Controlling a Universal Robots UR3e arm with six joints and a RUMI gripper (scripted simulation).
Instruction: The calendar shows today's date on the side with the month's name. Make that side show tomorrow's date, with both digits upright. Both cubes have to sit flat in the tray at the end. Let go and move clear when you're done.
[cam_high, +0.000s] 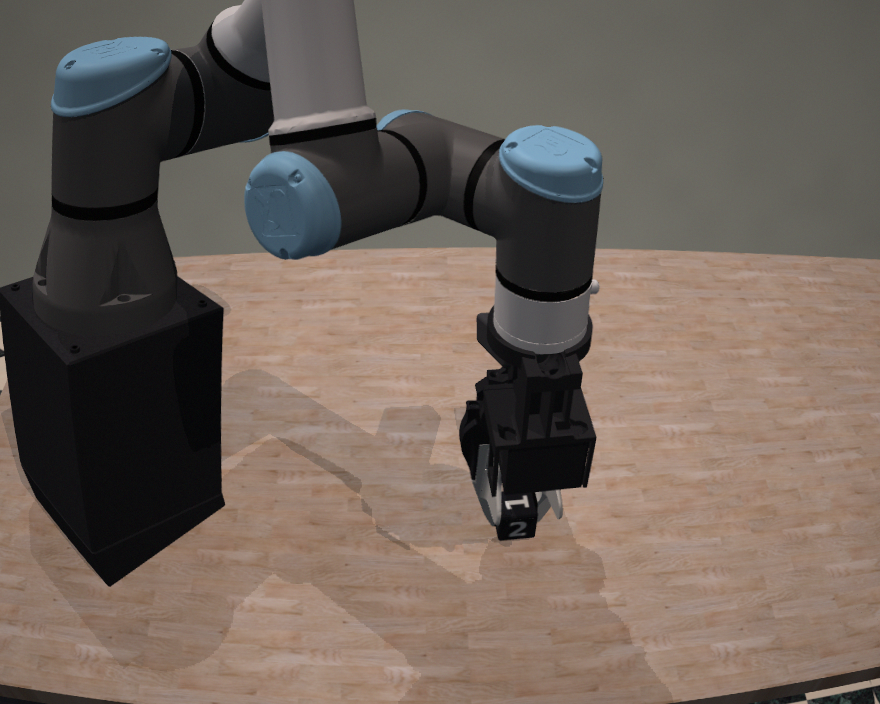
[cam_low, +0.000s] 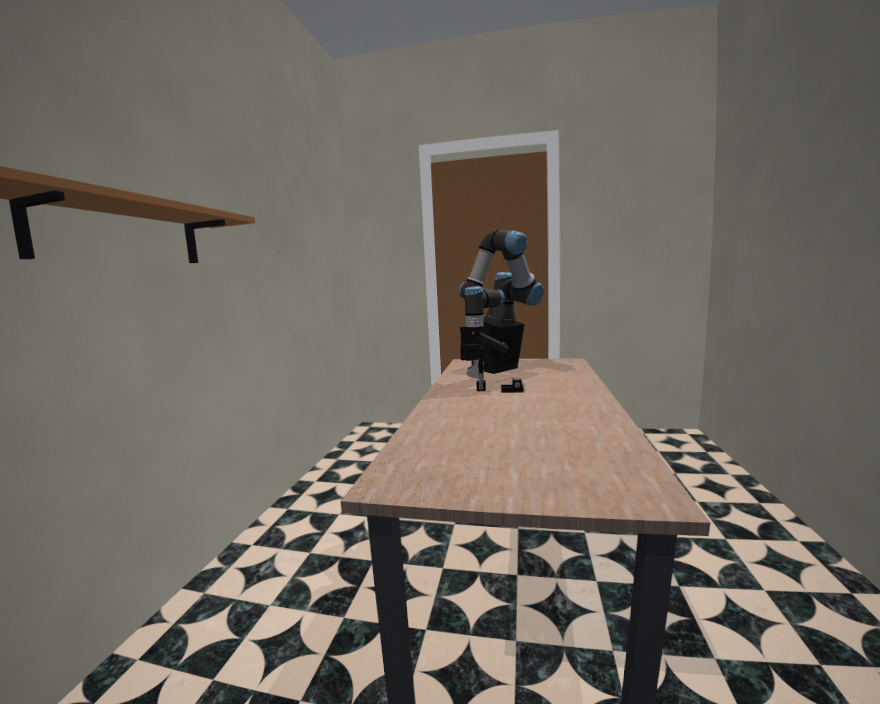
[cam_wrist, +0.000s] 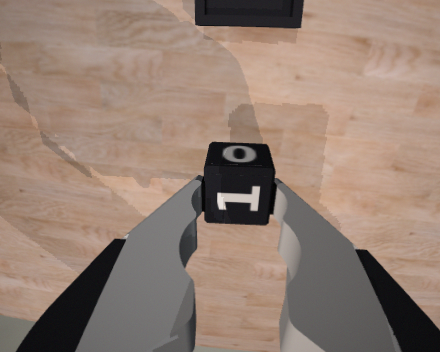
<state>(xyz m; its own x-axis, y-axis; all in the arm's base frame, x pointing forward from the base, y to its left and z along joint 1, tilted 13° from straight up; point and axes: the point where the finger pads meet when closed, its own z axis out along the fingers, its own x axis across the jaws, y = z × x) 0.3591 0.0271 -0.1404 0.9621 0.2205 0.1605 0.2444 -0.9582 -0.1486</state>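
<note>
My gripper (cam_high: 519, 513) (cam_wrist: 237, 180) (cam_low: 480, 380) is shut on a black number cube (cam_high: 518, 519) (cam_wrist: 239, 191) (cam_low: 481, 385). It holds the cube just above the wooden table (cam_high: 697, 455) (cam_wrist: 100, 100) (cam_low: 528, 455). In the wrist view the cube shows a 1 lying on its side and a 0 on the far face. In the top view it shows a sideways 1 above a 2. The black calendar tray (cam_wrist: 248, 14) (cam_low: 510, 386) stands apart from the cube, at the top edge of the wrist view and to the right of the gripper in the exterior view. The second cube is too small to make out.
The robot's black base block (cam_high: 110, 425) (cam_low: 504, 341) stands on the table to the left in the top view. The table's near edge (cam_high: 733, 690) runs along the bottom. A wall shelf (cam_low: 110, 198) and a door (cam_low: 490, 242) are far off.
</note>
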